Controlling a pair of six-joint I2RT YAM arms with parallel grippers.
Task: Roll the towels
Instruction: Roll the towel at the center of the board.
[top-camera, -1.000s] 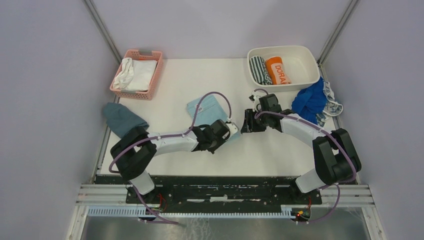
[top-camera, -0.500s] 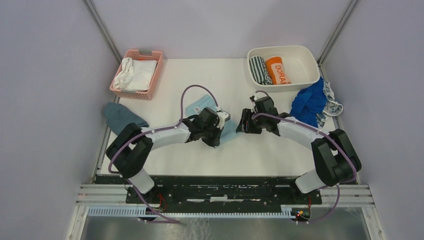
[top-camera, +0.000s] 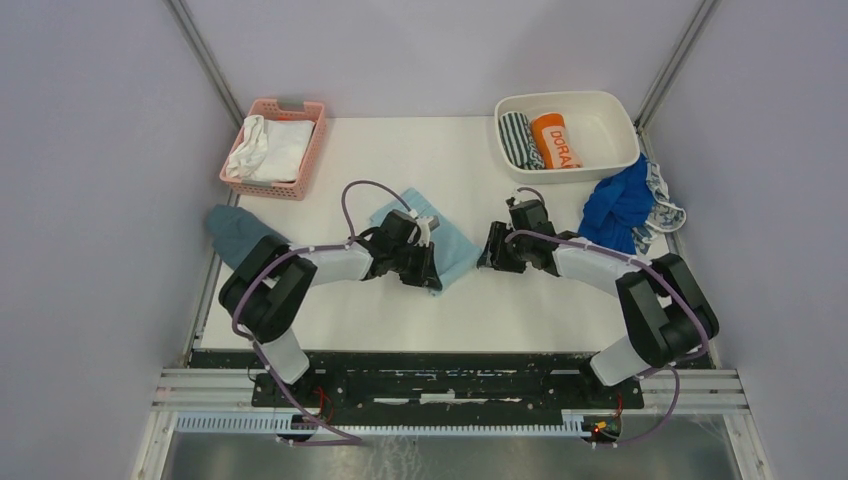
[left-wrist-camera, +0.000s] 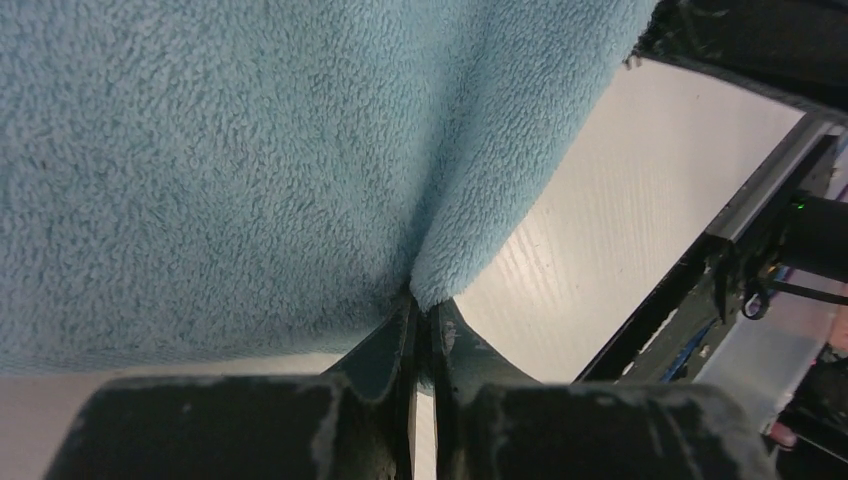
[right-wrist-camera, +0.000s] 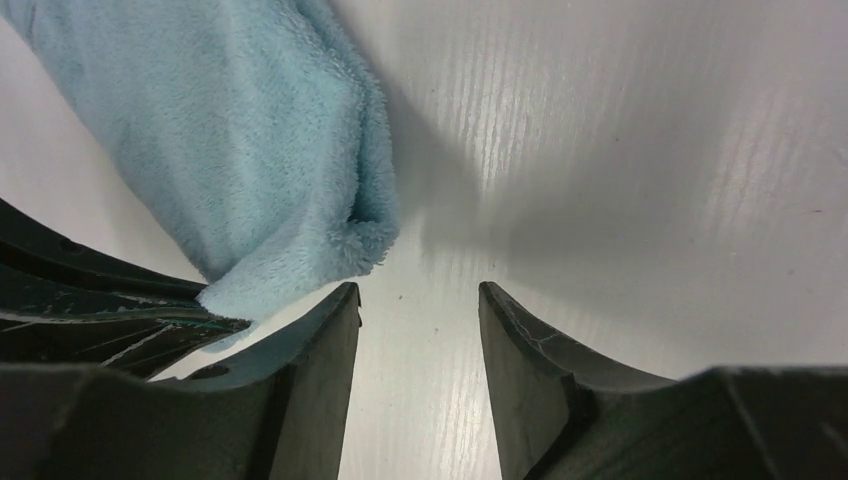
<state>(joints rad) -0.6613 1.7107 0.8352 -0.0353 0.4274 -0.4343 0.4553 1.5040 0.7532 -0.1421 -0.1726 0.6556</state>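
The light blue towel (top-camera: 455, 250) lies mid-table, and its near edge is pinched in my left gripper (top-camera: 428, 276). The left wrist view shows that gripper (left-wrist-camera: 423, 300) shut on a raised fold of the towel (left-wrist-camera: 250, 150). My right gripper (top-camera: 488, 252) stands open just right of the towel. In its own view the right gripper (right-wrist-camera: 418, 290) has only bare table between its fingers, with the towel's folded corner (right-wrist-camera: 260, 140) ahead and to the left. The royal blue towel (top-camera: 618, 205) and the whitish patterned towel (top-camera: 668, 212) lie heaped at the right edge.
A pink basket (top-camera: 312, 150) with white cloths stands back left. A white bin (top-camera: 612, 112) at the back right holds a striped roll and an orange roll. A dull teal-grey cloth (top-camera: 240, 236) lies at the left edge.
My left gripper has turned almost in place, still holding the light blue towel's edge. The right gripper has barely moved and stays open.
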